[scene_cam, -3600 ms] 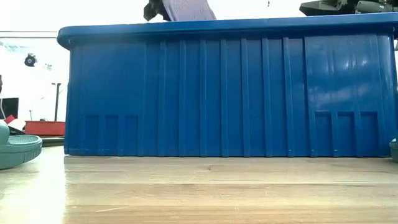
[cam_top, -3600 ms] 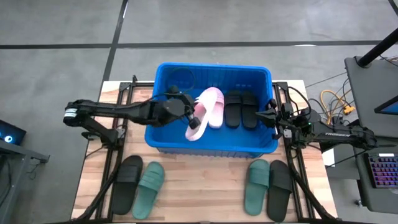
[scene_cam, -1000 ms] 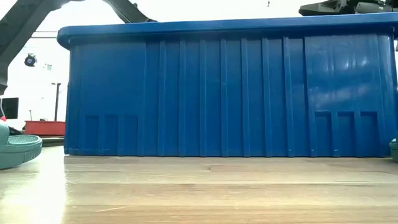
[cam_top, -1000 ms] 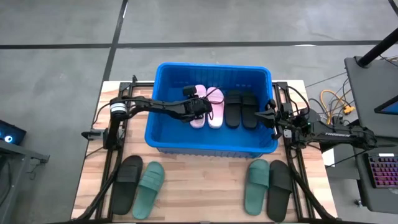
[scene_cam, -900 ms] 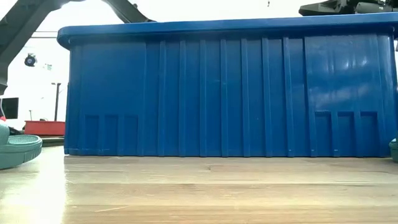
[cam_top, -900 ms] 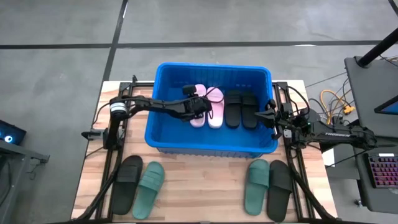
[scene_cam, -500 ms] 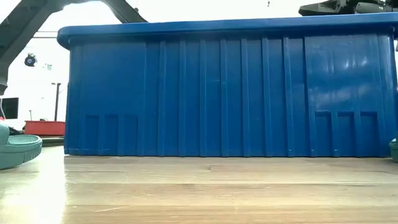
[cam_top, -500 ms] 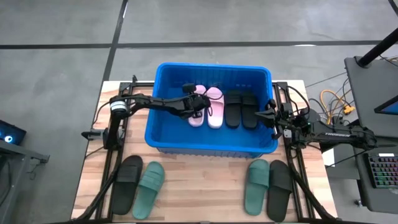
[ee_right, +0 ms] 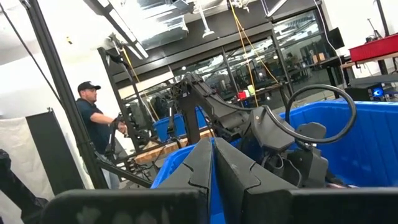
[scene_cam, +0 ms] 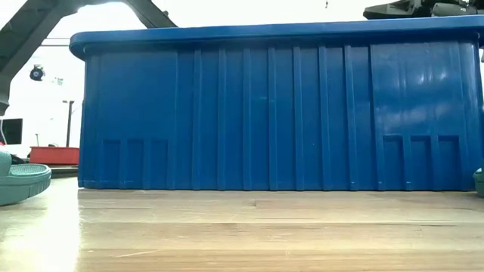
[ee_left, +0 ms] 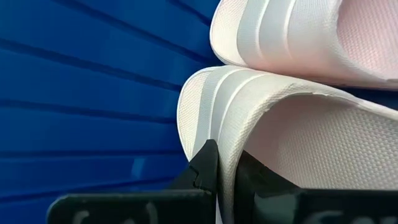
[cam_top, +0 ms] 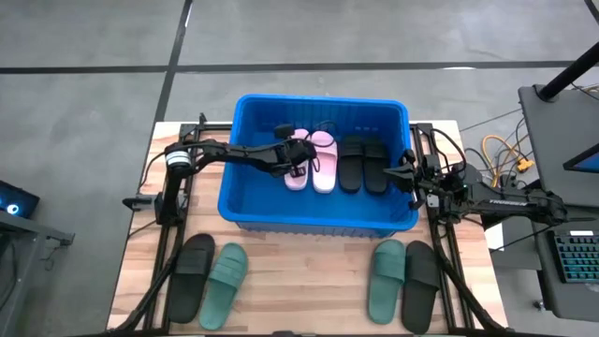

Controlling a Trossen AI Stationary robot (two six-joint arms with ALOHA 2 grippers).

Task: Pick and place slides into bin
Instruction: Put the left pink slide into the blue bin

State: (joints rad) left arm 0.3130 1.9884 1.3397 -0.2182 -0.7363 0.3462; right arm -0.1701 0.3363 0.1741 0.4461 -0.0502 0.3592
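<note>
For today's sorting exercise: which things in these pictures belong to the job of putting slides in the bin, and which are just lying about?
Part of the job:
- bin
- pink slides and black slides inside the bin
- black and green slides and on the table
- left hand, shut on a pink slide's strap

Just lying about:
- keyboard
- cables

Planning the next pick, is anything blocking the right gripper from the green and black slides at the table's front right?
Nothing visible. The right gripper waits beside the blue plastic bin; the dark green rubber slide and black rubber slide lie on open wooden table.
</note>
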